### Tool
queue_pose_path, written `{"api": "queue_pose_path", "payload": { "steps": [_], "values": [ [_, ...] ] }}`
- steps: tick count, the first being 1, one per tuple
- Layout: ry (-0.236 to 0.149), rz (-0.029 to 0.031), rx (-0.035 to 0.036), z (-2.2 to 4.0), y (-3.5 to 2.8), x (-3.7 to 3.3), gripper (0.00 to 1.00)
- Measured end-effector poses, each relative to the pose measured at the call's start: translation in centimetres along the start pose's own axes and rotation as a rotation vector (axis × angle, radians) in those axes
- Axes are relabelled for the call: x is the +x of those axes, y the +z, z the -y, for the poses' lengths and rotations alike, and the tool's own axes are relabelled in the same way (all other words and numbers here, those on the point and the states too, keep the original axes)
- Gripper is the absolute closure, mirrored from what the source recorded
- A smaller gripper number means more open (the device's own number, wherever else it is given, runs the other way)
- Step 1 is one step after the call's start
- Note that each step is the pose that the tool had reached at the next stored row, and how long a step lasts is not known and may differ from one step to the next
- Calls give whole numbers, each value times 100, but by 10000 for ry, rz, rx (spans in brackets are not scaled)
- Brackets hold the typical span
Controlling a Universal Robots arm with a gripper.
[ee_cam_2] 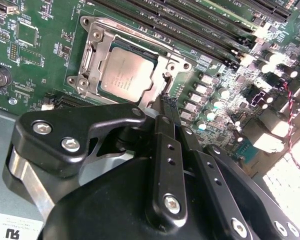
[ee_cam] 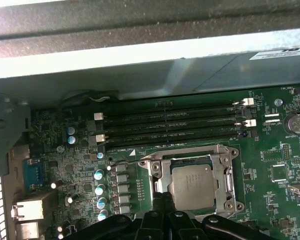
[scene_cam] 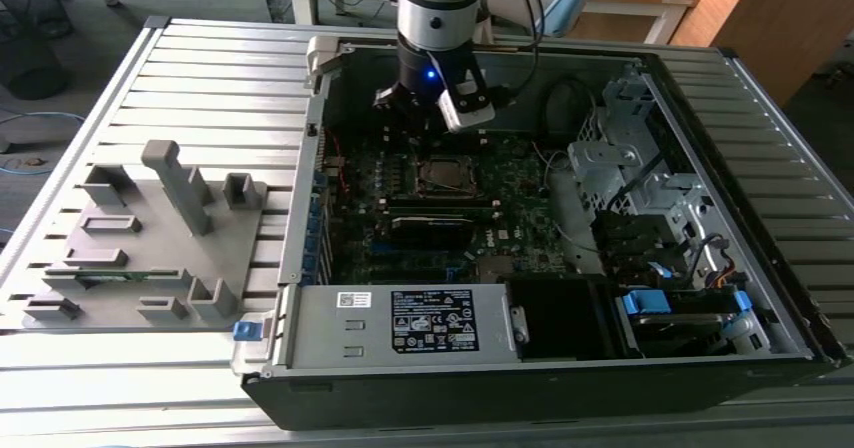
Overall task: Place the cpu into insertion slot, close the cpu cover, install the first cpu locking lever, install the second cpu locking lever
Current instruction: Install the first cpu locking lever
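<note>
The cpu [ee_cam_2: 126,75] lies flat in the insertion slot [ee_cam_2: 90,35], its grey top showing through the window of the cpu cover [ee_cam_2: 162,62]. The cover lies down flat around the chip in both wrist views. My gripper [ee_cam_2: 166,103] is shut, its black fingers [ee_cam_2: 165,145] pressed together with nothing visible between them. The tips hover just off one edge of the socket, close to the cover's rim. In the first wrist view the cpu [ee_cam: 192,185] sits inside the cover [ee_cam: 225,172], with the gripper [ee_cam: 162,200] beside it. In the exterior view the gripper [scene_cam: 434,120] hangs above the slot [scene_cam: 445,175].
The motherboard [scene_cam: 400,253] lies inside an open computer case [scene_cam: 747,168] on a slatted table. Long black memory slots [ee_cam: 170,125] run beside the socket, and capacitors [ee_cam: 99,189] stand nearby. A grey fixture block [scene_cam: 147,238] stands at the exterior view's left.
</note>
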State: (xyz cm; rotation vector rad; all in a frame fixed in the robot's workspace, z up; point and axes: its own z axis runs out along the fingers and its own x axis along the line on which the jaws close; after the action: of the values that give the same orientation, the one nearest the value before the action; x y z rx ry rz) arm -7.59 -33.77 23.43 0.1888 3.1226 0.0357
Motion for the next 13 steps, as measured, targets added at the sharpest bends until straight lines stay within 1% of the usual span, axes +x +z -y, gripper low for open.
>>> {"api": "queue_pose_path", "payload": {
  "steps": [7,13],
  "values": [
    [1,4,-1,2,0,19,89],
    [0,5,0,3,0,21,89]
  ]
}}
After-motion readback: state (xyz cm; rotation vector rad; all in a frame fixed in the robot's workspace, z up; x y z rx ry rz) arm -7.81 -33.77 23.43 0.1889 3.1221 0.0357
